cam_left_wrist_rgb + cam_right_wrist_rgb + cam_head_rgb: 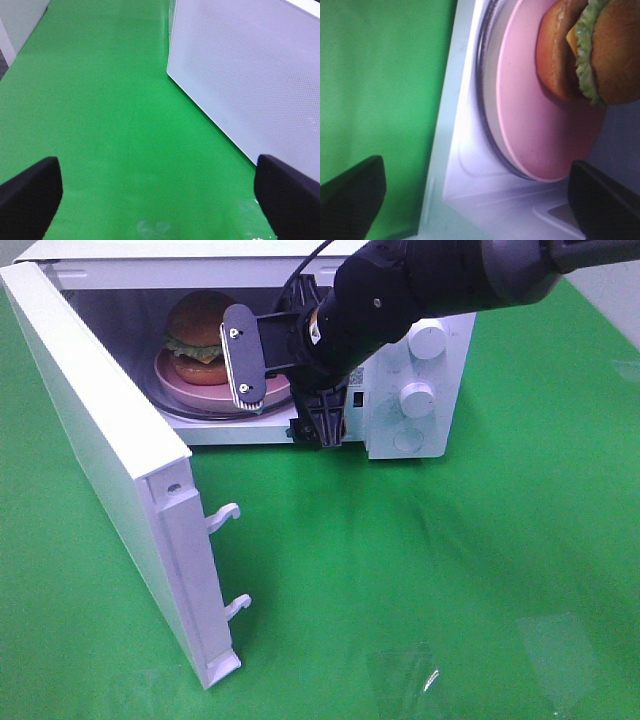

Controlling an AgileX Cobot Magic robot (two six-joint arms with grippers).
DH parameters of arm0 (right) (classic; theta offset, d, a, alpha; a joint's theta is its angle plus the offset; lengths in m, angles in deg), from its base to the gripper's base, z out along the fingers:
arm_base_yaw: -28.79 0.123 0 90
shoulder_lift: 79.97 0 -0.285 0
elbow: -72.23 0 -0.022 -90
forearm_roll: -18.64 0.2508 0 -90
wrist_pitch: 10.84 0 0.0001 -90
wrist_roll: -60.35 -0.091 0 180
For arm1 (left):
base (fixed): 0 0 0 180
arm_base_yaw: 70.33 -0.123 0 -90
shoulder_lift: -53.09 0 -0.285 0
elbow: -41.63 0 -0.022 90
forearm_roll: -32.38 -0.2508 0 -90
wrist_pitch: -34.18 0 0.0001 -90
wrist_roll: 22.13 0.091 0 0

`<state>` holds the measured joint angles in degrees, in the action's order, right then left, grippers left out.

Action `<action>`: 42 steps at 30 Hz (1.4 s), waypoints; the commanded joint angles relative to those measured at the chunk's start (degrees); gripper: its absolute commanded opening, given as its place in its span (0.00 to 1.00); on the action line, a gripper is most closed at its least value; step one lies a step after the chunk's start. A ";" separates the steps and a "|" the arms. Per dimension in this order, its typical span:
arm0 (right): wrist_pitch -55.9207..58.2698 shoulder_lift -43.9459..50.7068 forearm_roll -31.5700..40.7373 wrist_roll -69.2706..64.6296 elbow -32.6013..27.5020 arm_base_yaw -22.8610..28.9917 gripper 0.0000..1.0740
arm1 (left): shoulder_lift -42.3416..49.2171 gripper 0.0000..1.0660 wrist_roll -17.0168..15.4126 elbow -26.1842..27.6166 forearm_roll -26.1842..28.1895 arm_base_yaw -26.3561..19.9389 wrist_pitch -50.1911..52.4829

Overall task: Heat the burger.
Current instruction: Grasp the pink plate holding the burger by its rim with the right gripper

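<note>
Since the burger point(200, 335) sits on the pink plate point(180, 390) inside the open microwave point(420, 430) and looks light, soft and easily squashed, the stiff plate rim seems the safer hold, with the right hand point(285, 390) spread empty beside it and the left hand point(160, 200) spread over the tabletop point(100, 100).

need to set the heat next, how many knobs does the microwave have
2 round knobs on the microwave's right panel: upper knob and middle knob. A flatter round button sits below them. The right arm may hide more.

Microwave point(420, 390) mouth open, door point(100, 460) swung aside, right arm point(400, 290) fronting it.
</note>
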<state>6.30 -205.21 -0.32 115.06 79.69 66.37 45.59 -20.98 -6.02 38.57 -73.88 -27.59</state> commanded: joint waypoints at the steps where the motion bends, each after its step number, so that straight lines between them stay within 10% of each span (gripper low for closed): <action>1: -0.17 -1.66 0.23 -0.57 2.06 -0.06 0.87 | 0.29 0.92 -0.23 0.00 0.23 -0.06 0.74; 42: 0.00 -20.86 3.50 -0.34 23.20 0.57 0.79 | 0.29 0.92 -0.23 0.00 -0.11 -0.06 0.74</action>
<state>6.41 -225.89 2.83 115.01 102.27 66.49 45.59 -20.98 -6.02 38.28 -73.88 -27.59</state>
